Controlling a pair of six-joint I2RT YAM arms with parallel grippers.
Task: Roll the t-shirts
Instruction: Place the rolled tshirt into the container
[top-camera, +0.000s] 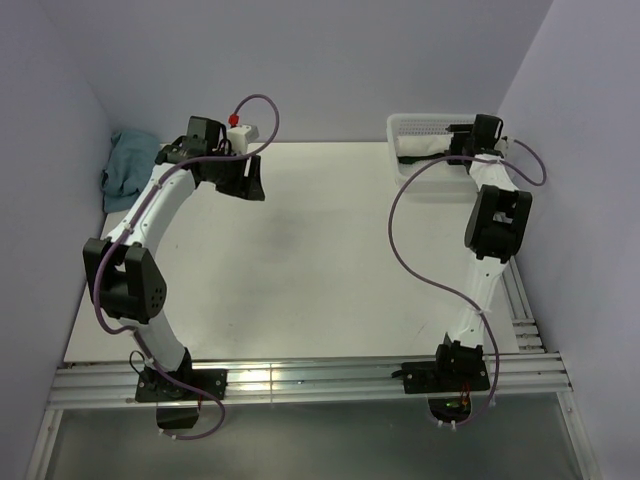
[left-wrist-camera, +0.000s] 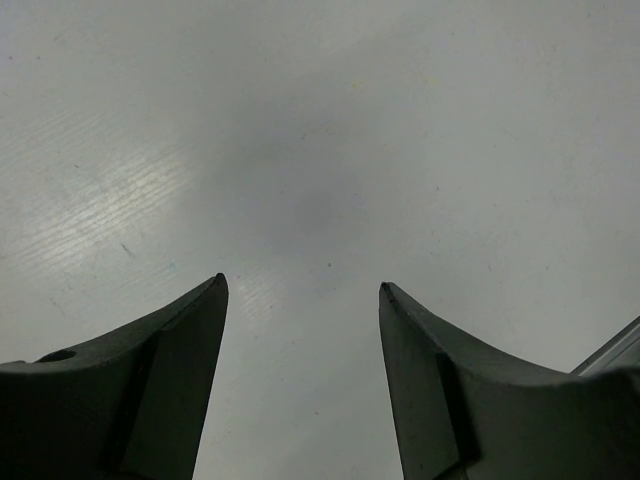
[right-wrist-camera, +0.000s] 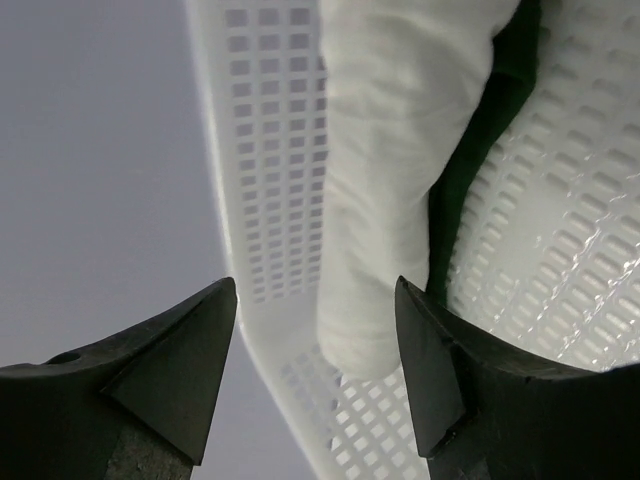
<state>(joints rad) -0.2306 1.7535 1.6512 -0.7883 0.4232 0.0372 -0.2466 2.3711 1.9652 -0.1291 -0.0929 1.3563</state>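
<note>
Two arms up over the white table (top-camera: 330, 250), bases at the near edge.

Left arm reaches fwd and bends toward the middle-left of the table. The left fingers (left-wrist-camera: 150, 380) are spread wide apart and tilted down at the tabletop. In the wrist view only the pale table surface w/ a soft shadow shows between the tips. They aren't touching the surface as far as I can see.

Right arm stretches to the far right corner, where a white mesh basket (top-camera: 420, 118) sits against the back wall. The right fingers (right-wrist-camera: 170, 370) are also spread, hanging above the basket's far side. They aren't pinching anything, and the tips stand apart from the cloth below.

The t-shirt (right-wrist-camera: 390, 150) is inside that basket. It's cream-white cloth gathered into a long bundle, looks rolled or folded, can't tell which. A dark green part runs along one side of it. It lies against the slotted basket wall. From the overhead cam it shows as a pale strip w/ a dark edge across the basket, partly hidden by the right wrist. Can't make out any print on it.

Far left corner, by the side wall, there's a crumpled teal cloth (top-camera: 128, 165) on the table, well apart from the left fingers. Purple cables loop off both arms.
</note>
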